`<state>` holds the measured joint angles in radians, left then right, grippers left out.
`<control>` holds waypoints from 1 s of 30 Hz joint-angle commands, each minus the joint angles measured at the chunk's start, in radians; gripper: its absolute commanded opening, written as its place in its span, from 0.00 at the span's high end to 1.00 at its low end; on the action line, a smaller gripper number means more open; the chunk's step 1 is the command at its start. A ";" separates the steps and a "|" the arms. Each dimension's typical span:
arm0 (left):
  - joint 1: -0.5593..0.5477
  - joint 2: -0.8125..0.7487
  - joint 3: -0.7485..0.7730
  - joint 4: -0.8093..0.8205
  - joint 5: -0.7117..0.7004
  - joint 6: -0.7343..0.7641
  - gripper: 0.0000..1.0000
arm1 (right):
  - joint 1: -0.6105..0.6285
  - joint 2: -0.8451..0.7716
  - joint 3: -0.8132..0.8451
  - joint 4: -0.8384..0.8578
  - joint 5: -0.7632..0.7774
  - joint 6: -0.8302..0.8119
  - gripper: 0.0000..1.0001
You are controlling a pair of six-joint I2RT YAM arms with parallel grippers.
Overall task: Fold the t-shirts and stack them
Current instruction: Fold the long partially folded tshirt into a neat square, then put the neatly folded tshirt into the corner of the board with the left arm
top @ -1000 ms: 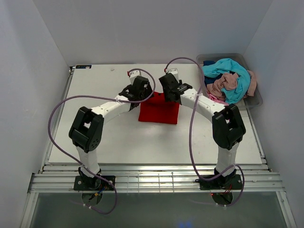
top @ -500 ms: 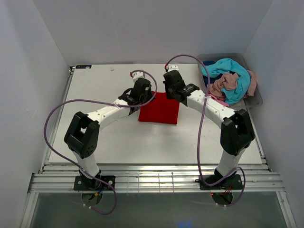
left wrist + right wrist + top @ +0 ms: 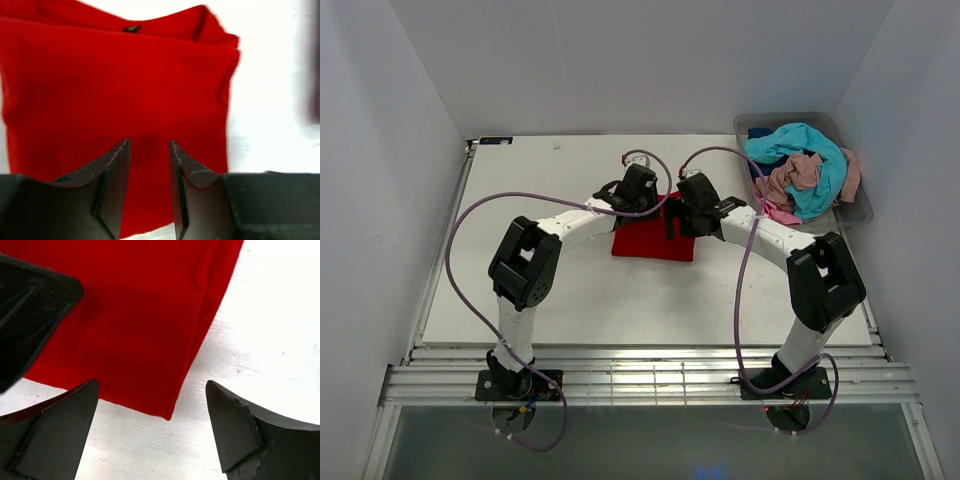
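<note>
Top view first: you're looking at the red tee [image 3: 653, 242] lying folded into a tidy rectangle around the middle of the desk [image 3: 520, 200]; the left claw [image 3: 638, 200] is hanging over its far half and the right claw over its right side; the other tees [image 3: 798, 165] are sitting heaped in the bin [image 3: 857, 214] at the far right corner, turquoise on top, pinks and a bit of dark blue under it; the wrists are partly hiding both sets of jaws from up here.

Left wrist view: the left claw [image 3: 148, 146] is hovering with its jaws parted a little and nothing pinched, just red tee [image 3: 115, 75] showing through the gap; this is the only view giving you the neck label [image 3: 132, 29] and the layers lining up at the far edge.

Right wrist view: the right claw [image 3: 150, 390] is gaping wide and empty, straddling a corner of the red tee [image 3: 130, 300] where it's meeting bare desk [image 3: 280, 315]; only here are you getting that doubled side edge up close.

Handling, my guess: it's going to be light and floppy, so you're wanting to pinch through all the layers at an edge, both sides together; otherwise the fold is probably sagging open when lifted.
</note>
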<state>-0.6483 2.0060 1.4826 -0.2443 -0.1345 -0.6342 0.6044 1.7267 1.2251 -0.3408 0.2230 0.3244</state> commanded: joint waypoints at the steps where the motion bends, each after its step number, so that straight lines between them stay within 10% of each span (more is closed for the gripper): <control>1: -0.001 -0.009 0.030 -0.093 -0.089 0.036 0.53 | -0.021 -0.075 -0.035 0.065 -0.040 0.025 0.08; 4: 0.006 -0.090 -0.042 -0.101 -0.183 0.013 0.54 | -0.028 -0.101 -0.067 0.077 -0.045 0.024 0.07; 8: 0.033 -0.203 -0.136 -0.092 -0.200 0.031 0.30 | -0.029 -0.108 -0.081 0.104 -0.088 0.004 0.10; 12: 0.067 -0.338 -0.243 -0.056 -0.186 0.053 0.26 | -0.031 -0.060 -0.044 0.117 -0.141 -0.004 0.66; 15: 0.091 -0.387 -0.300 -0.009 -0.145 0.064 0.22 | -0.032 0.003 -0.003 0.115 -0.163 -0.007 0.83; 30: 0.321 -0.280 -0.343 0.158 0.371 0.103 0.19 | -0.046 0.295 0.269 -0.007 -0.149 -0.018 0.92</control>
<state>-0.3603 1.7241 1.1404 -0.1402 0.0769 -0.5453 0.5655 2.0197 1.4406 -0.3107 0.0452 0.3183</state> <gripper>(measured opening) 0.812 0.080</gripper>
